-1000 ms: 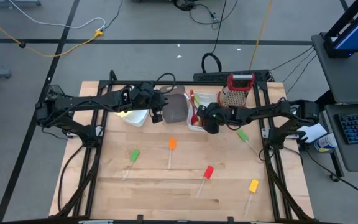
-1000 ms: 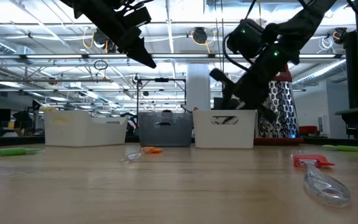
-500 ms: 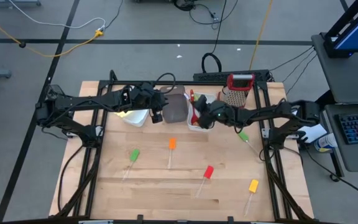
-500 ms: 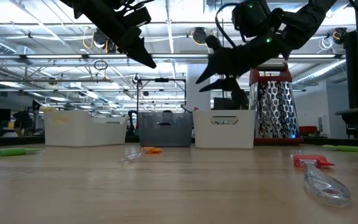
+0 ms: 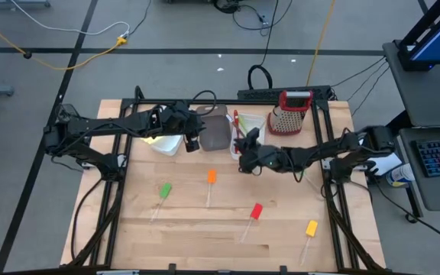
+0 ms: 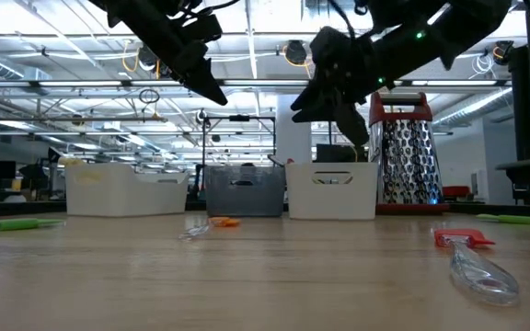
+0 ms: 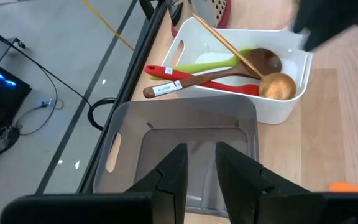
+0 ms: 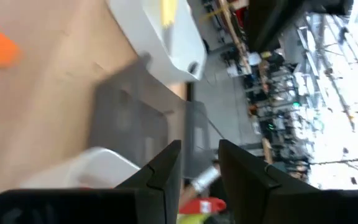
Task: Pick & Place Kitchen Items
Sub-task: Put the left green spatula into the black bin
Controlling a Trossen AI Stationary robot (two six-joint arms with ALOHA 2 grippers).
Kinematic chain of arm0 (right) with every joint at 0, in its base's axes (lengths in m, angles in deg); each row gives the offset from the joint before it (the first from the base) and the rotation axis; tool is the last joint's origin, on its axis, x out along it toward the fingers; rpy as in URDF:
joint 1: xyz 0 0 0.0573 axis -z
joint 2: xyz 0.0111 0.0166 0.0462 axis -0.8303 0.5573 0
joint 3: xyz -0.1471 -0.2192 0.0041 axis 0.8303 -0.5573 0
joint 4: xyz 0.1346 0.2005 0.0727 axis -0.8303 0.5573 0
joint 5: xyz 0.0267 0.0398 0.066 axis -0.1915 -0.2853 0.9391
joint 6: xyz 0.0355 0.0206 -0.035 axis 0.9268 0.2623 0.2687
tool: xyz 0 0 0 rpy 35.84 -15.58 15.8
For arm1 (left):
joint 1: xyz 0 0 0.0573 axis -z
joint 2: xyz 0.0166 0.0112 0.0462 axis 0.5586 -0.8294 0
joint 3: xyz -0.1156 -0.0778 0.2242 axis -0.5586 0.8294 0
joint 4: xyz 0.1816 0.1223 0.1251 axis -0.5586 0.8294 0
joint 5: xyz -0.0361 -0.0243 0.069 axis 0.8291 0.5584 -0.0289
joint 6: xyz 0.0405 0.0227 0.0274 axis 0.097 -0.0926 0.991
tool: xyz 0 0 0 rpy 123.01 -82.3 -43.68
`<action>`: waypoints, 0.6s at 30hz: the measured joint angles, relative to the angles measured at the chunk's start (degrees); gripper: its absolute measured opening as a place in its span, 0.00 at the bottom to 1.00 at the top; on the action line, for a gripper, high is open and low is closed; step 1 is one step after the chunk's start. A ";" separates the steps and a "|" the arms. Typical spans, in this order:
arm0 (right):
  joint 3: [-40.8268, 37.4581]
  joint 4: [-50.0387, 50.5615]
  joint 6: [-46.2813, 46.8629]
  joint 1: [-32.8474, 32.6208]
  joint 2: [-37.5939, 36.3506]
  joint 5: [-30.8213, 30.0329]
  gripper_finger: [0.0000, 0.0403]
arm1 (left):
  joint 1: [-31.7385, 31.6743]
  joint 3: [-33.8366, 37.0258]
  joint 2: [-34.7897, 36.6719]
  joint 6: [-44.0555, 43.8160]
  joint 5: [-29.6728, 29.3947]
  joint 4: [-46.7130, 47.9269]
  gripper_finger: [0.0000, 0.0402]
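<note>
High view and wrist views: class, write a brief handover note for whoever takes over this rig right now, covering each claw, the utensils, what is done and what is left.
Left claw: open, empty, above the grey tub.
Right claw: open, empty, in the air by the front of the white tub.
Done: spoons, among them a gold spoon, lie in that white tub.
Left: green spatula, orange spatula, red spatula and yellow spatula lie on the table, none gripped.

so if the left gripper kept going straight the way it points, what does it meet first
Probably the grey tub: the left gripper hangs above it with its fingers aimed into it. The white tub of spoons lies just beyond, though depth is uncertain.
</note>
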 joint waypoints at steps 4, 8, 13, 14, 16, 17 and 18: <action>-0.04 2.32 5.37 -2.84 0.00 0.01 0.26 | 0.03 0.00 0.00 -0.42 0.01 0.01 0.22; -0.04 5.12 10.82 -4.79 0.00 0.03 0.31 | 0.04 0.00 0.00 -1.19 0.02 0.02 0.22; -0.04 8.87 19.12 -5.99 0.00 0.15 0.40 | 0.17 0.00 0.00 -1.46 0.02 1.62 0.22; -0.04 9.20 20.87 -6.17 0.00 0.19 0.42 | 0.26 0.00 0.00 -1.14 0.02 2.51 0.22; -0.04 10.10 24.17 -6.51 0.00 0.24 0.45 | 0.57 0.00 0.00 -0.50 0.02 4.17 0.22; -0.04 10.46 25.67 -6.59 0.00 0.59 0.46 | 0.81 0.00 0.00 -0.52 0.02 5.02 0.22; -0.04 10.63 27.26 -6.59 0.00 1.71 0.47 | 0.99 0.00 0.00 -1.03 0.03 5.90 0.22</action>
